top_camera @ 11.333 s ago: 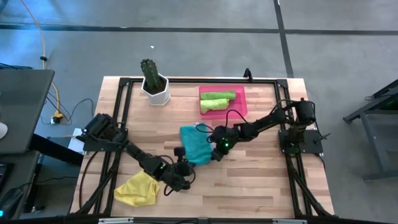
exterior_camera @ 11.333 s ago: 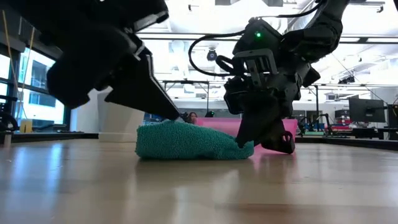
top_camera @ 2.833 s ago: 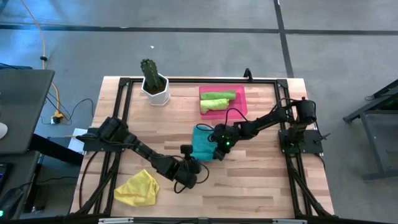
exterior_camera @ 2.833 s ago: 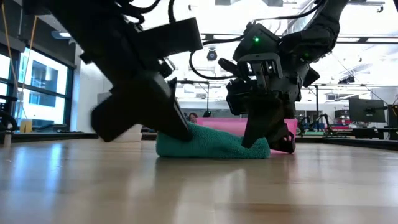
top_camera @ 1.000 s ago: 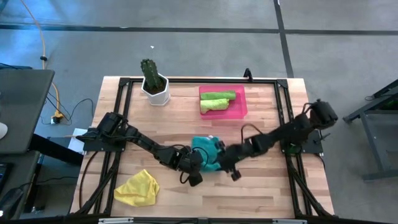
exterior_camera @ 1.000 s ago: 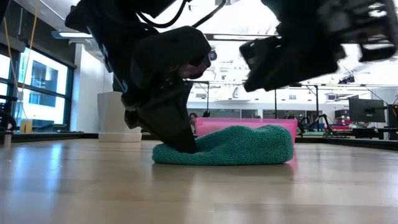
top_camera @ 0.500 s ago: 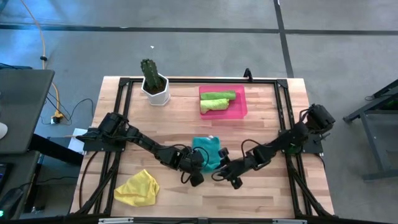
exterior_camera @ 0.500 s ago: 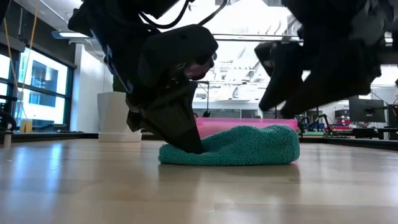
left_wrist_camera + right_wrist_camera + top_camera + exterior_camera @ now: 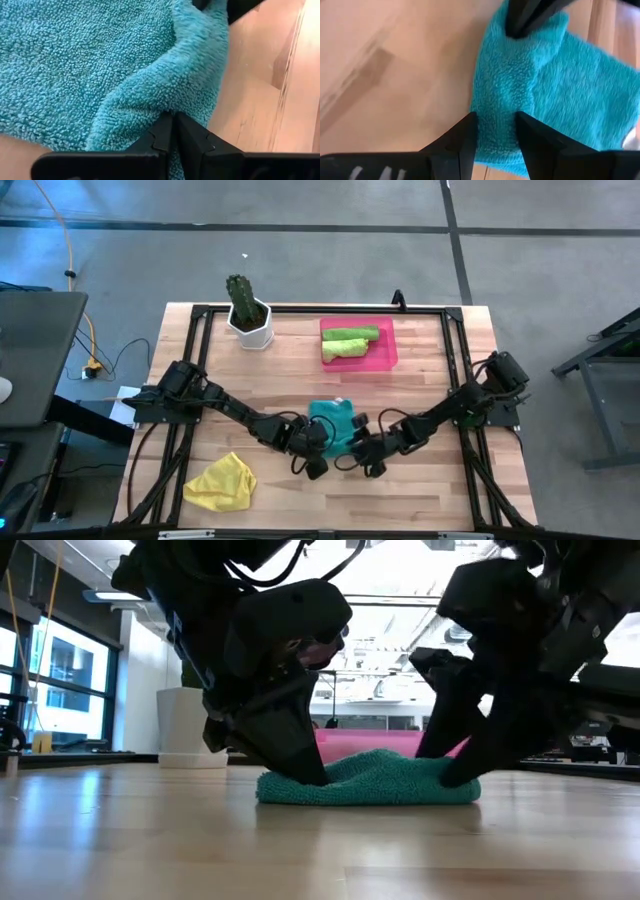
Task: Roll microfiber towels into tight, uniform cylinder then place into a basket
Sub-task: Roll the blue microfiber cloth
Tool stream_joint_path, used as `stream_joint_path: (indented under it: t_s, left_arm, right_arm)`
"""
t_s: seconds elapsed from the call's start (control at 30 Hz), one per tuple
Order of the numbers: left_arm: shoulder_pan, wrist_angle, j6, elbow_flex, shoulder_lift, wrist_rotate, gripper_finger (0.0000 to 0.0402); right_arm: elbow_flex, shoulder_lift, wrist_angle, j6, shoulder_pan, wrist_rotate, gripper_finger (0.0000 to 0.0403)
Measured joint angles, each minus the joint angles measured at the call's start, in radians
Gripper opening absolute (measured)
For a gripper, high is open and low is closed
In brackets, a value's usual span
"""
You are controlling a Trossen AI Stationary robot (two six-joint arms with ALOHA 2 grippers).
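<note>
A teal towel (image 9: 332,420), its near edge raised in a fold, lies on the wooden table's middle, toward the near side. My left gripper (image 9: 320,440) is shut at the towel's left end (image 9: 300,785). My right gripper (image 9: 452,765) stands open over its right end, one finger on each side (image 9: 495,122). Two lime green rolled towels (image 9: 348,340) lie in the pink basket (image 9: 385,355) at the far side. A yellow towel (image 9: 220,482) lies crumpled near the front left. My left gripper pinches a raised fold of the teal towel (image 9: 175,107) at its fingertips, slanting down from the table's left. The towel rests on the table and is slack. My right gripper straddles the towel's right end (image 9: 496,107), slanting down from the right. Both open fingers (image 9: 467,131) touch the cloth and dent it.
A white pot with a cactus (image 9: 248,315) stands at the far left. A black frame (image 9: 200,310) runs round the table's edges. Bare wood lies in front of the towel (image 9: 320,850).
My right gripper has come down and toward the table's left onto the teal towel's right end, turning as it went, and has opened partway. That end of the towel, rounded before, is now pressed lower.
</note>
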Motion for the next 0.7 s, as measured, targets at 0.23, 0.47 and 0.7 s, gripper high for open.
stream_joint_path:
  t_s: [0.23, 0.47, 0.7]
  left_arm:
    - [0.000, 0.026, 0.000, 0.000, 0.001, 0.006, 0.0019]
    - [0.002, 0.051, 0.000, -0.001, 0.003, 0.011, 0.0019]
    - [0.002, 0.055, 0.000, -0.001, 0.003, 0.014, 0.0019]
  right_arm:
    - [0.001, 0.009, -0.066, 0.080, -0.001, -0.047, 0.0130]
    - [0.003, 0.016, -0.082, 0.181, -0.017, -0.113, 0.0142]
    - [0.003, 0.016, -0.088, 0.216, -0.051, -0.162, 0.0186]
